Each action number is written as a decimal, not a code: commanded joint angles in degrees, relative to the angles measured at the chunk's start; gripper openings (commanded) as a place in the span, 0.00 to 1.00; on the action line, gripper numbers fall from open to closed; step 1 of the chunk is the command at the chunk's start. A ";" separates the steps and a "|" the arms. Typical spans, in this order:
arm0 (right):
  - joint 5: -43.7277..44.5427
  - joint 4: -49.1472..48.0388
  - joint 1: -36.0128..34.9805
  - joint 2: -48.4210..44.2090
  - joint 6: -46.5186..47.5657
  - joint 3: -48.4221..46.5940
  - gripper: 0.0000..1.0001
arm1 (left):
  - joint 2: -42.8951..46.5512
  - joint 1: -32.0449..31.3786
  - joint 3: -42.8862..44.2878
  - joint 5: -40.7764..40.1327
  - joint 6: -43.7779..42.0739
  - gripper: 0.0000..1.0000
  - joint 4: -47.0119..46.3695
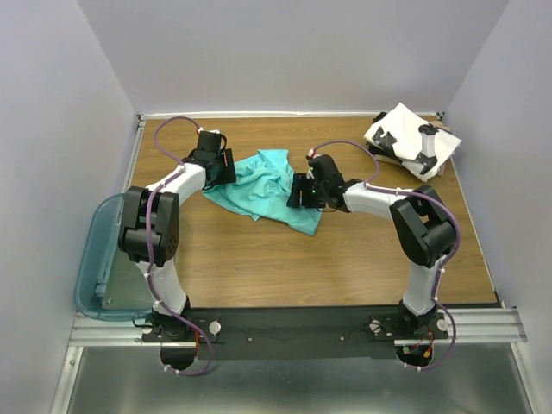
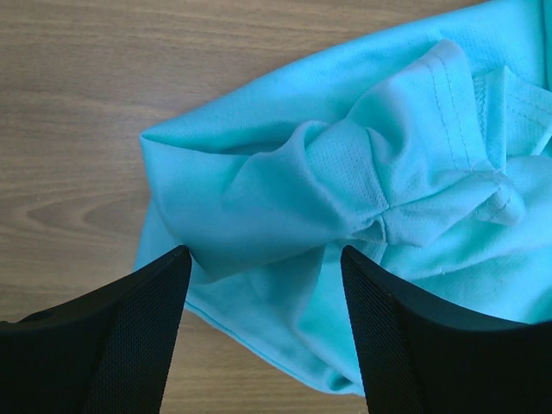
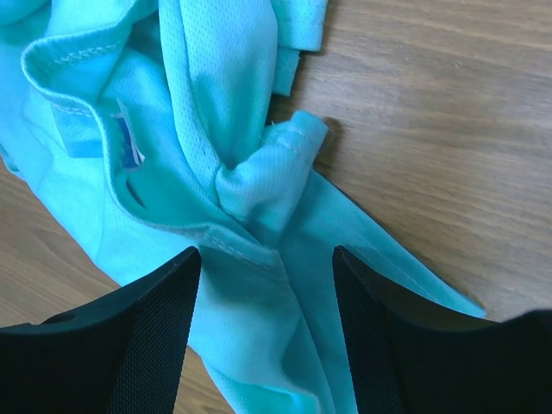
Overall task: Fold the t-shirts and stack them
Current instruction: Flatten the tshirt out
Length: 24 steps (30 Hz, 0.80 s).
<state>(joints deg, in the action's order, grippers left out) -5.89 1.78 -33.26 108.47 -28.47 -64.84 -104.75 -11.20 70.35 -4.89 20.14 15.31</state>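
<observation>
t-shirt (image 1: 263, 185), teal and crumpled, within spread left claw (image 2: 265, 256) and spread right claw (image 3: 267, 254)

Top external cam: fixed, high, behind the arm bases (image 1: 177, 321); faces fwd and down. Far range: whole table (image 1: 345, 267) plus both arms in frame, bases at bottom edge.

Left wrist cam: rides on the left gripper (image 2: 263, 254), faces down along its fingers (image 2: 112, 345), very close to the surface; fingers occupy the lower corners.

Right wrist cam: same config on the right gripper (image 3: 265, 252).

Shared area: all 3 views cover the teal t-shirt (image 1: 272, 185) and adjacent wood. Left wrist sees its left side, right wrist its collar region.
</observation>
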 commanded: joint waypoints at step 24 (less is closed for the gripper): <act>7.82 8.06 8.47 -7.04 5.97 -18.75 0.00 | 1.30 7.60 17.18 15.51 -0.01 0.00 -3.71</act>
<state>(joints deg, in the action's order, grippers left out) -2.31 7.40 -27.33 105.19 -25.43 -79.07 -109.08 -3.68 80.66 5.28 20.38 13.74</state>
